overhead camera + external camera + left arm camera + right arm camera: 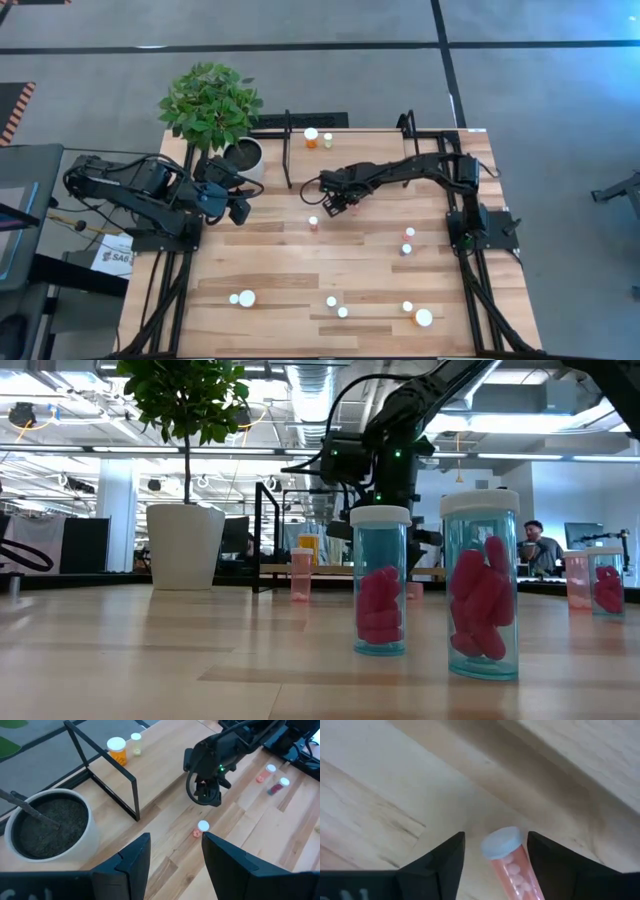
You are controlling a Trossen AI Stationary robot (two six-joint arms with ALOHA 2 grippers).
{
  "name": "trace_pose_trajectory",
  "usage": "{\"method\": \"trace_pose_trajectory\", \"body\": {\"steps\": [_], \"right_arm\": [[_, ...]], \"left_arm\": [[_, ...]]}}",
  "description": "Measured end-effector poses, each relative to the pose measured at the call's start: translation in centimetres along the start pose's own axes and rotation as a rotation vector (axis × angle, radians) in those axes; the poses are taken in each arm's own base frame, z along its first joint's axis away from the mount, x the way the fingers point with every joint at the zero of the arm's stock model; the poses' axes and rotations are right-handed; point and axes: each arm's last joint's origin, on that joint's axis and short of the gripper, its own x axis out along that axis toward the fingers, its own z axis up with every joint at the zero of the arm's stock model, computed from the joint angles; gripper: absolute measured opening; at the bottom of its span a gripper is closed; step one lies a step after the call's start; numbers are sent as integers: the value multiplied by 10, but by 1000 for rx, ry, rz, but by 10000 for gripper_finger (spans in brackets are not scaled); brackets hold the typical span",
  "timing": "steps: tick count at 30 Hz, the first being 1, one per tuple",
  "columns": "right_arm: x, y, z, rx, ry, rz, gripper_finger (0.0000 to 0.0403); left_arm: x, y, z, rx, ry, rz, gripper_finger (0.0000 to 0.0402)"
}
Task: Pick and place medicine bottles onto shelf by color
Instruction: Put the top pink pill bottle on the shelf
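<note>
A small pinkish-red medicine bottle (313,222) with a white cap (502,843) lies on its side on the table, just in front of the shelf (370,152). My right gripper (333,206) points down over it, open. In the right wrist view its fingers stand on either side of the cap without touching it. An orange bottle (117,750) and a smaller pale bottle (135,744) stand on the shelf's left end. My left gripper (172,850) waits open and raised at the table's left, beside the plant pot.
A white plant pot (243,153) stands at the far left beside the shelf's black upright (100,775). Two bottles (408,240) stand to the right. Several more (335,305) stand along the near edge, two blue ones (380,580) close to the low camera.
</note>
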Motion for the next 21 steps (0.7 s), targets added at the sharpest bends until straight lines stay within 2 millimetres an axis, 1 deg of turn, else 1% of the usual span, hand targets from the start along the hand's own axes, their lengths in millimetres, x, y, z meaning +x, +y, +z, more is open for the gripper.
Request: {"method": "trace_pose_trajectory", "body": {"steps": [11, 14, 18, 21], "right_arm": [[0, 0, 0, -1, -1, -6, 142], [-1, 1, -2, -6, 0, -6, 124], [-9, 1, -5, -16, 8, -9, 121], [-27, -1, -7, -19, -4, 8, 130]], "left_arm": [[0, 0, 0, -10, -1, 1, 165], [0, 0, 0, -15, -1, 1, 165], [0, 0, 0, -17, -2, 0, 165], [0, -1, 1, -23, -9, -5, 165]]}}
